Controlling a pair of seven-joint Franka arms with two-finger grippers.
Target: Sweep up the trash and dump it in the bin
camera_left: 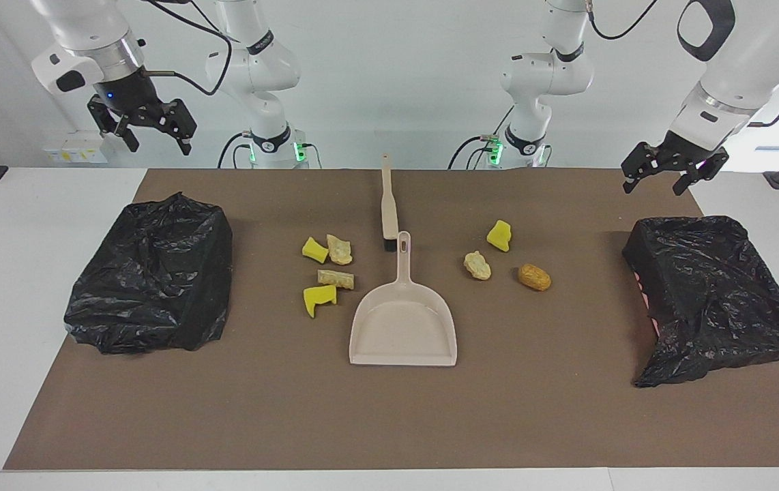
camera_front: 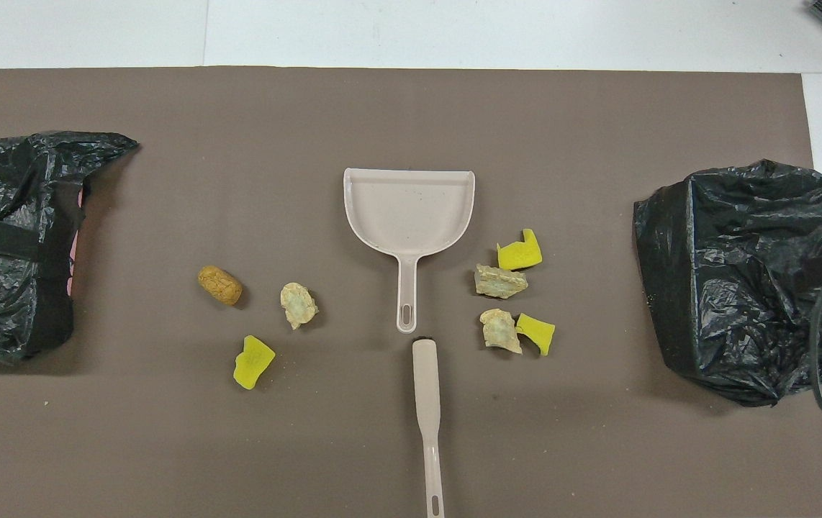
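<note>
The right gripper [camera_left: 151, 133] is hanging with its fingers spread and nothing between them, raised above the bin [camera_left: 151, 273] at the right arm's end of the table. The left gripper [camera_left: 669, 169] is hanging the same way, fingers released and empty, over the edge of the mat near the other bin [camera_left: 710, 293] at the left arm's end. Both bins are lined with black bags.

Between them, the dustpan [camera_left: 403, 327] is lying flat in the middle of the mat [camera_left: 389, 423], handle pointing toward the robots. The brush [camera_left: 389, 204] is lying in line with it, nearer the robots, its bristle end just touching or almost touching the tip of the dustpan handle.

The trash is sitting in two loose groups beside the dustpan handle: four scraps [camera_left: 327, 269], two yellow and two tan, toward the right arm's end, and three scraps [camera_left: 504, 256], one yellow, one pale, one brown, toward the left arm's end. None is lying in the pan yet.

The step in hand is likely picking up the tools. One gripper should be taking the brush by its bare handle, the other the dustpan by its handle, keeping the pan's lip pressed flat on the mat so the scraps are rolling in rather than under
</note>
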